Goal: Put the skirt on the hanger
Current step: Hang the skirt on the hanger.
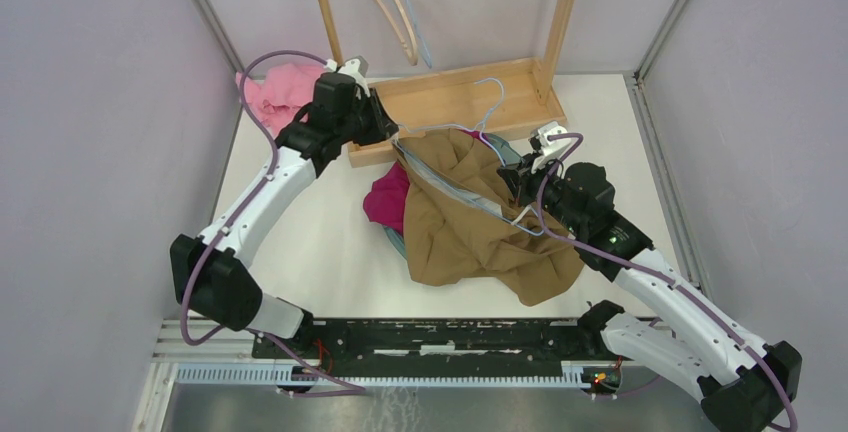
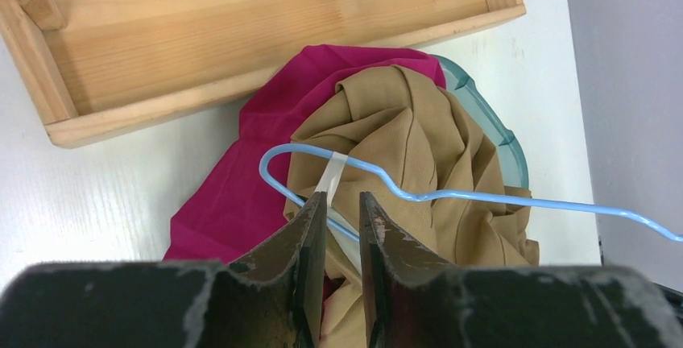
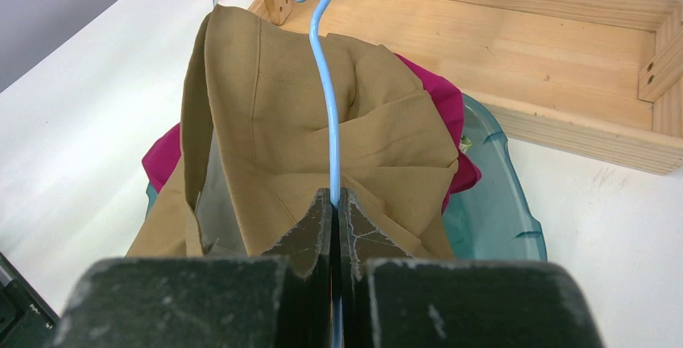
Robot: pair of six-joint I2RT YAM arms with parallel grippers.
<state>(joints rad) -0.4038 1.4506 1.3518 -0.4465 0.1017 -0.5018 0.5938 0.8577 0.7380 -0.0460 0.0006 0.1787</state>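
The tan skirt [image 1: 470, 222] lies bunched over a pile at the table's middle, with one edge lifted toward the left. A light blue wire hanger [image 1: 490, 92] runs across it. My right gripper [image 3: 336, 195] is shut on the hanger's wire [image 3: 329, 106], right of the skirt [image 3: 266, 106]. My left gripper [image 2: 343, 199] sits at the skirt's raised upper-left edge [image 1: 392, 137]. Its jaws stand narrowly apart, open at the skirt's white ribbon loop [image 2: 332, 172]. That loop is draped over the hanger's bent end [image 2: 278, 155].
A shallow wooden tray [image 1: 460, 97] with two upright posts stands behind the skirt, and wooden hangers [image 1: 385, 2] hang above it. Under the skirt are a teal bin [image 3: 499, 211] and magenta cloth [image 2: 233, 195]. Pink cloth [image 1: 280, 87] lies at the back left. Walls enclose three sides.
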